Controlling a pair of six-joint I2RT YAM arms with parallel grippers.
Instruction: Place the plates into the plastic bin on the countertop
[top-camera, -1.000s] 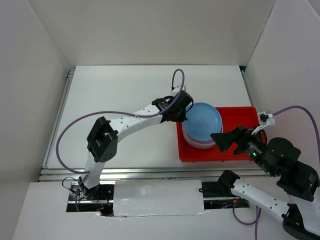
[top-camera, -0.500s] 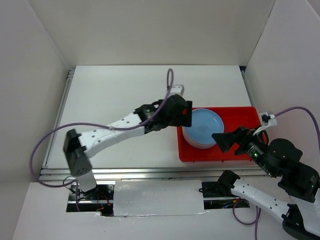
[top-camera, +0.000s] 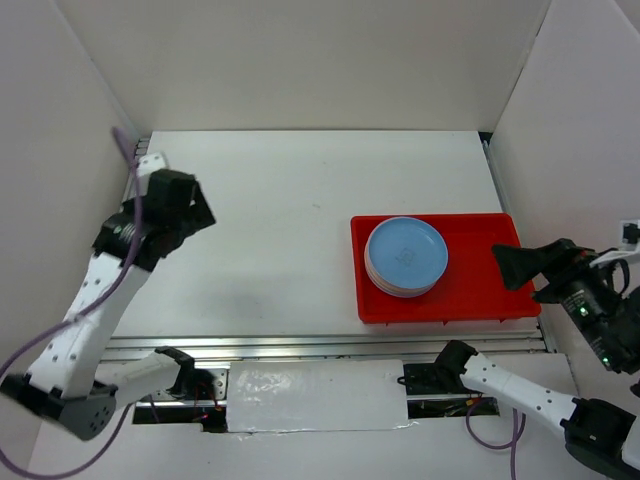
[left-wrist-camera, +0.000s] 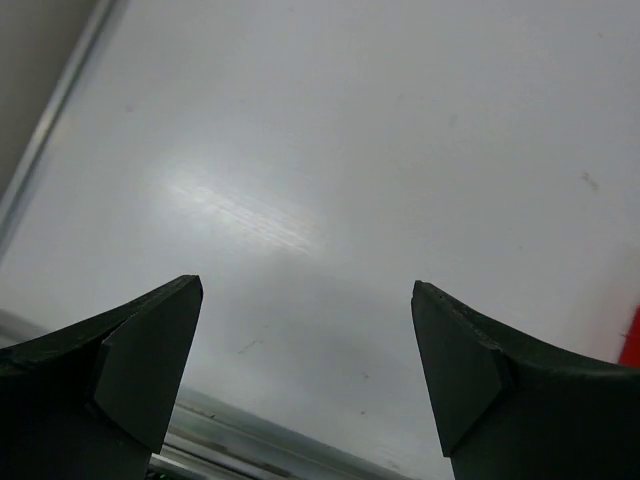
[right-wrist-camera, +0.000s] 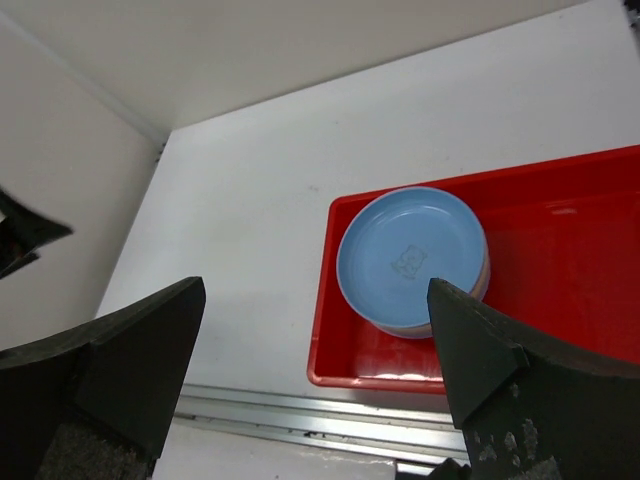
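Evidently the plates (top-camera: 405, 257) sit stacked, blue on top, in the left half of the red plastic bin (top-camera: 485, 292) on the table (top-camera: 300, 200); left claw (left-wrist-camera: 308, 290) and right claw (top-camera: 510, 265) both gape empty, well clear, seemingly with nothing left to carry.

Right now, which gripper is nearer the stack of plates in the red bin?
Right. The right gripper is at the red bin's right end, beside the stack of plates; the left gripper is far off by the countertop's left edge.
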